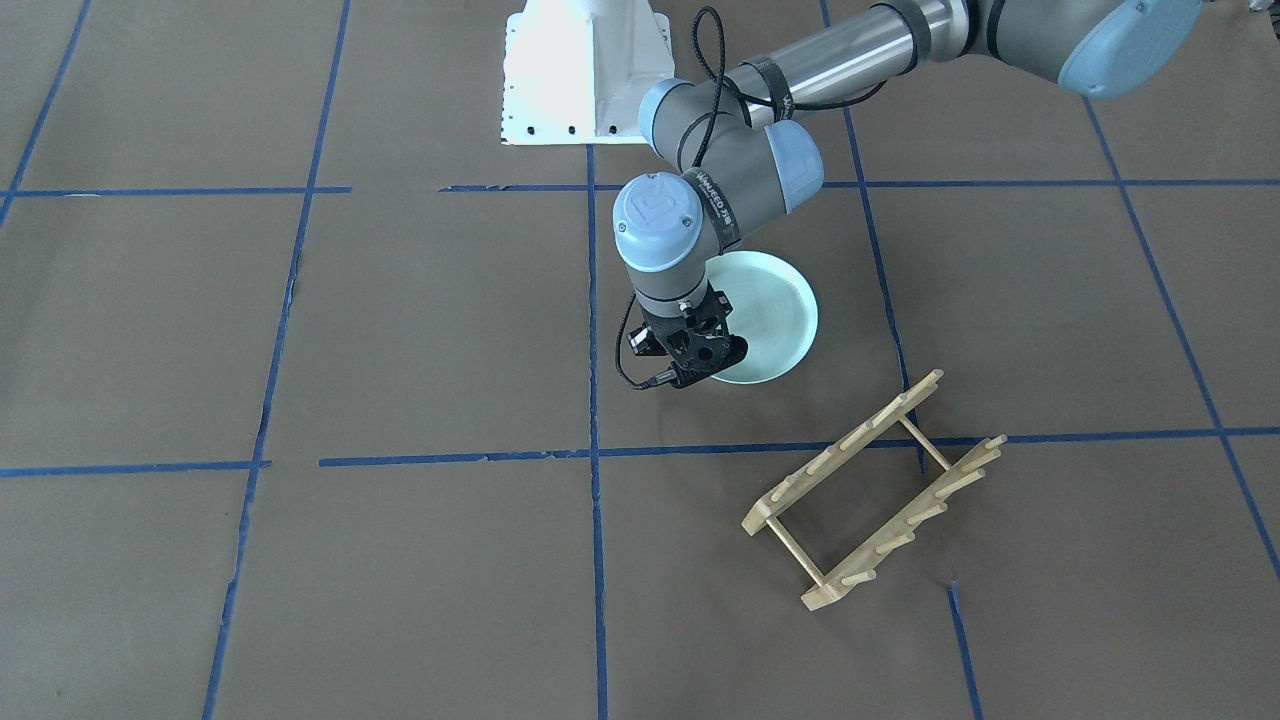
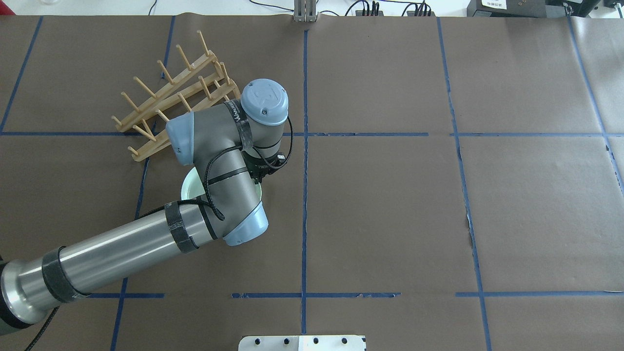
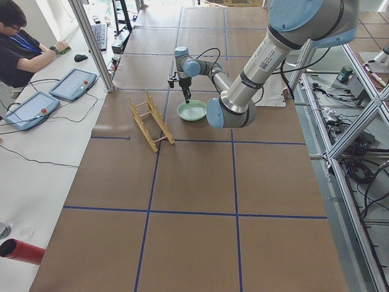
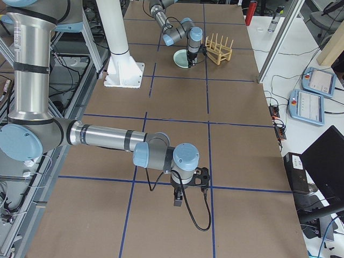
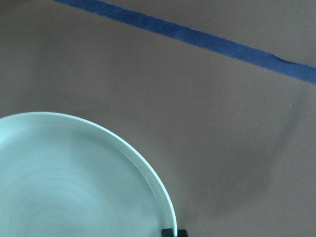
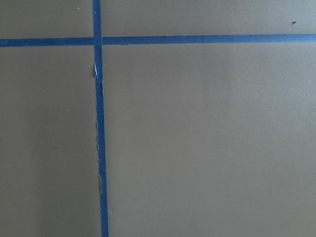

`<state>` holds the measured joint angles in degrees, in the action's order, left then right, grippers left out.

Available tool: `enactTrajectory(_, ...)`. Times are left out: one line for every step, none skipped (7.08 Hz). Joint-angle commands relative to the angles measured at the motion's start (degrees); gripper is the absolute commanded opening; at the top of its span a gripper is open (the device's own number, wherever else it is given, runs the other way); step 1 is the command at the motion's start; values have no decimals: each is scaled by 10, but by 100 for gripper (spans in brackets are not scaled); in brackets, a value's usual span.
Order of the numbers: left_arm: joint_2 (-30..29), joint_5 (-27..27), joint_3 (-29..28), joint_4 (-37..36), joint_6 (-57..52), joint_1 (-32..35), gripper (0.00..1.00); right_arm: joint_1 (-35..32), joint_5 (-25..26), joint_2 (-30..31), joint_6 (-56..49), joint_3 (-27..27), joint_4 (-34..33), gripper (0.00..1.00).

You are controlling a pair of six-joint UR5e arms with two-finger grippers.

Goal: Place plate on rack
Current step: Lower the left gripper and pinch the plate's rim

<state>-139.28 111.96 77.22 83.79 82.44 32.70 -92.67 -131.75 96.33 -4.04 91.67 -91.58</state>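
The pale mint-green plate (image 1: 770, 315) lies on the brown table, half hidden under my left arm in the overhead view (image 2: 189, 187). My left gripper (image 1: 712, 365) points down at the plate's rim on the side away from the robot base. In the left wrist view its two dark fingertips (image 5: 169, 232) sit close together on the rim of the plate (image 5: 64, 182). The wooden rack (image 1: 870, 490) stands apart from the plate, also seen in the overhead view (image 2: 170, 100). My right gripper (image 4: 196, 180) hangs low over bare table far from both; I cannot tell if it is open or shut.
The white robot base (image 1: 585, 75) stands behind the plate. Blue tape lines (image 1: 595, 450) cross the brown table cover. An operator (image 3: 18, 48) sits at a side desk with tablets (image 3: 73, 84). A red cylinder (image 3: 21, 250) lies on that desk.
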Motion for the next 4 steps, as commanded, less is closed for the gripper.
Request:
enactTrajectory(2,83,48,-3,4,31,0,0,0,0,0,0,0,100)
enactTrajectory(2,92,73,-3,8,50,0,-1,0,0,0,0,0,100)
enactTrajectory(1,96,103,-2,7,73,0,-1,0,0,0,0,0,100)
enactTrajectory(1,132,153,3,5,108,0,-1,0,0,0,0,0,100)
